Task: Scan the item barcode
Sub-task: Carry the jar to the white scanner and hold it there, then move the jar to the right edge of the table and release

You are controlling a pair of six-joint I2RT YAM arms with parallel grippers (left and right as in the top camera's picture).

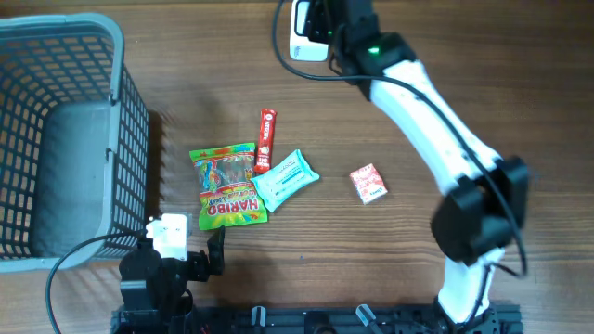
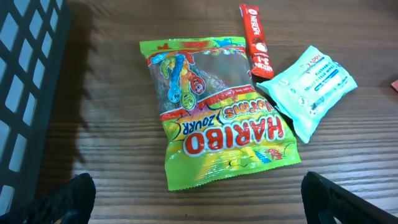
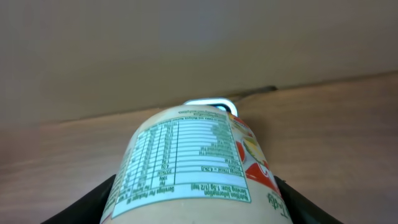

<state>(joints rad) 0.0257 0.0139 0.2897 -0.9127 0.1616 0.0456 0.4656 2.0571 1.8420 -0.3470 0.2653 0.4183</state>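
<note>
Nearest the robot's base, the left gripper (image 2: 194, 186) hovers low over the wooden table (image 1: 390, 269) with its jaws spread wide and nothing between them. Its two dark fingertips (image 2: 71, 196) sit in the bottom corners of the left wrist view.

Just ahead of it lies a green and yellow Haribo bag (image 2: 214, 124), flat on the table. A red stick sachet (image 2: 256, 40) lies beyond the bag and touches its far corner. A pale blue wipes pack (image 2: 314, 87) lies at an angle to the right of the bag, with one corner against the stick. Further right, apart from these, is a small red and white sachet (image 1: 368, 183). A grey mesh basket (image 1: 116, 102) fills the left side of the table.

At the far edge, the right arm is stretched across the table. The right gripper (image 3: 199, 211) is clamped on a pale rounded container (image 3: 186, 162), one dark finger on each side. The container's nutrition table faces the wrist camera, with red and yellow print at its right. Directly beyond the container, close to its far end, is a white scanner (image 1: 304, 32). Only the scanner's rounded top edge shows above the container in the wrist view. From overhead, the gripper hides the container.
</note>
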